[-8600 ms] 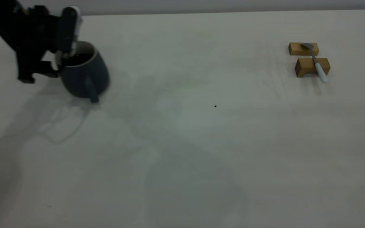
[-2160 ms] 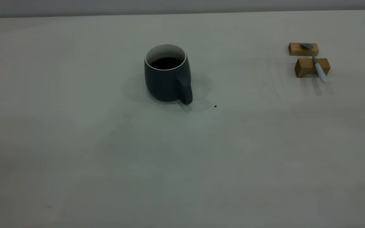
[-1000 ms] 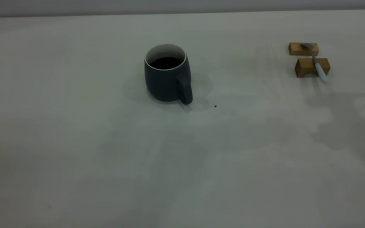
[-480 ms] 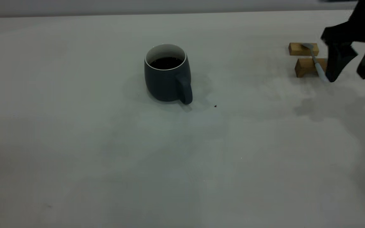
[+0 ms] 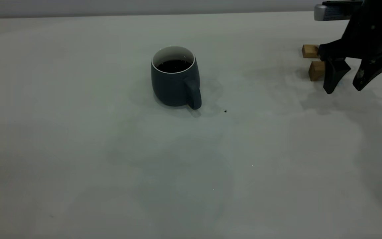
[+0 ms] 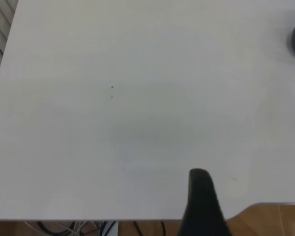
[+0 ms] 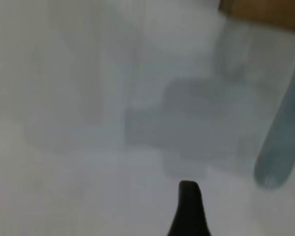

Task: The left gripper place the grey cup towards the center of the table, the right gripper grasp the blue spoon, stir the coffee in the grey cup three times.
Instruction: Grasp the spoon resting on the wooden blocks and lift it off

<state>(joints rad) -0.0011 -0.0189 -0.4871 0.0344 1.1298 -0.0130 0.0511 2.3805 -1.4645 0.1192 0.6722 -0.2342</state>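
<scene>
Tabletop (image 5: 111, 172), plain pale grey-white, fills nearly the whole exterior frame, with a tiny black speck (image 5: 225, 111) just right of centre. No brand, label or writing can be read on anything.

Upper centre of the frame: the grey cup (image 5: 175, 78) stands upright on the tabletop, white inside, its thick loop handle turned toward the lower right. The coffee (image 5: 173, 65) lies dark and flat within it. Nothing touches the cup.

Upper right of the frame: the right gripper (image 5: 345, 84) hangs with its fingers (image 5: 333, 74) apart and pointing down, tips close above the tabletop. A silver-grey module sits at the top edge above it. Two tan wooden blocks (image 5: 315, 69) show only their left ends behind the left-hand finger.

The blue spoon (image 7: 282, 137) is hidden by the gripper in the exterior view. In the right wrist view a blurred pale blue handle, probably the spoon's, runs down the right side of the frame, beside one dark fingertip and apart from it.

The left gripper does not appear in the exterior view; its wrist view shows one dark finger (image 6: 200, 204) over the tabletop's edge, and whether its fingers are apart cannot be told.
</scene>
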